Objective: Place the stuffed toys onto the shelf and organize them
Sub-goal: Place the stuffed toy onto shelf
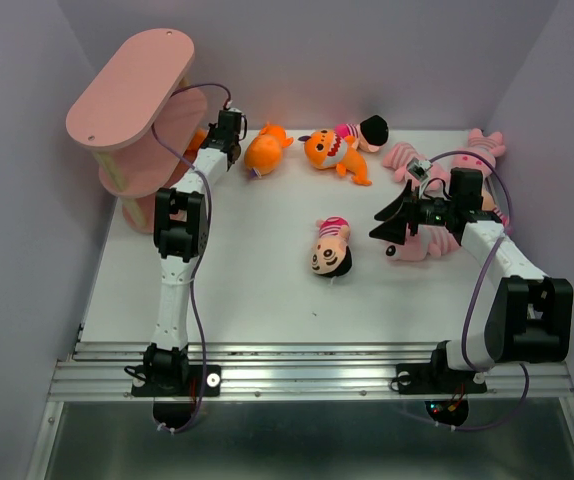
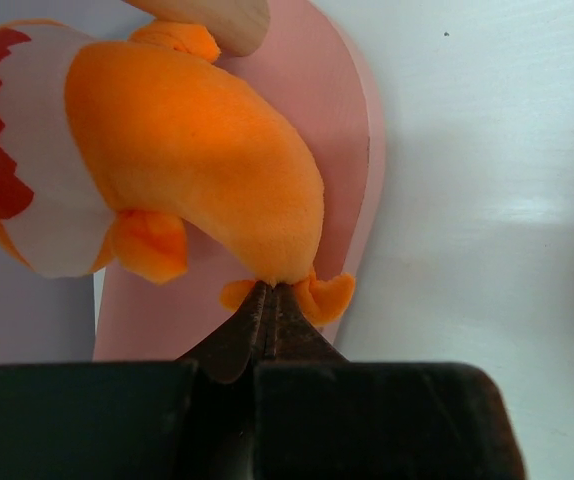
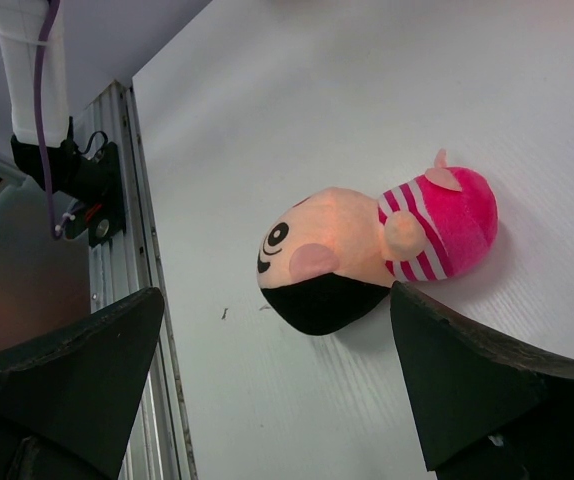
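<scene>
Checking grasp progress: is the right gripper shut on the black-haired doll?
No, the right gripper stands wide open and the black-haired doll lies on the table beyond its fingers, untouched.

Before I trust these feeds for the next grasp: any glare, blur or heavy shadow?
Top external: even light, sharp, soft shadows on the table. Left wrist: orange toy well lit, glare patch on the table. Right wrist: doll sharp, right gripper dark and soft-edged.

The white table [image 1: 257,300] carries the pink shelf [image 1: 132,85] at its far left, a third shark [image 2: 197,150] over one of its boards, then the left shark [image 1: 264,150], the right shark [image 1: 329,150] with the far doll [image 1: 362,130] just beside it, the pink striped animals [image 1: 407,157] far right, and the centre doll [image 1: 332,248] alone mid-table.
</scene>
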`<state>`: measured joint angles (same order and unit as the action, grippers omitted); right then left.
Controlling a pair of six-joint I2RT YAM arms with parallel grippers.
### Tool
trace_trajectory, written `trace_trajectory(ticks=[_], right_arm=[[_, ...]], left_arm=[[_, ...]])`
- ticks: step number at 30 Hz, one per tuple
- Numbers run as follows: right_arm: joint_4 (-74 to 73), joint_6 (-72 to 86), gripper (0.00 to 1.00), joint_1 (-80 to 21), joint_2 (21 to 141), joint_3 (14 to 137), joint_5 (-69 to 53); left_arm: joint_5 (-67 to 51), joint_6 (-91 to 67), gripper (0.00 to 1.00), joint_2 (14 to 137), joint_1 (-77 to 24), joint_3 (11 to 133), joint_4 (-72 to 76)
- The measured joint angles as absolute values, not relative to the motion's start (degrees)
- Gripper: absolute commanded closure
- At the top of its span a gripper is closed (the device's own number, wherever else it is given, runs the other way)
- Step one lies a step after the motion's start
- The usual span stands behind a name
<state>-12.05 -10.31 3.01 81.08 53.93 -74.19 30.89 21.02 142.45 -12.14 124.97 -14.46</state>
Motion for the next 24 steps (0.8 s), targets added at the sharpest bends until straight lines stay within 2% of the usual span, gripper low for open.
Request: trace_trajectory(ticks=[10,11,14,17,24], right_arm=[[-12.1,-10.3,0.0,3.0,81.1,53.9,-74.2],[-12.1,-10.3,0.0,3.0,81.1,53.9,-74.2],[-12.1,-10.3,0.0,3.0,81.1,53.9,-74.2],[-12.1,-10.3,0.0,3.0,81.1,53.9,-74.2],[-12.1,-10.3,0.0,3.0,81.1,53.9,-74.2]], left_arm=[[31.2,22.7,0.99,142.5,-12.2,124.5,-13.3],[31.4,22.7,0.97,142.5,-12.2,124.5,-13.2],[32.1,22.6,0.79,142.5,-12.3,124.3,-13.0],[33.0,22.4,0.67,142.5,-12.5,124.2,-13.0],[34.9,22.3,0.5,142.5,-13.2,124.1,-12.4]])
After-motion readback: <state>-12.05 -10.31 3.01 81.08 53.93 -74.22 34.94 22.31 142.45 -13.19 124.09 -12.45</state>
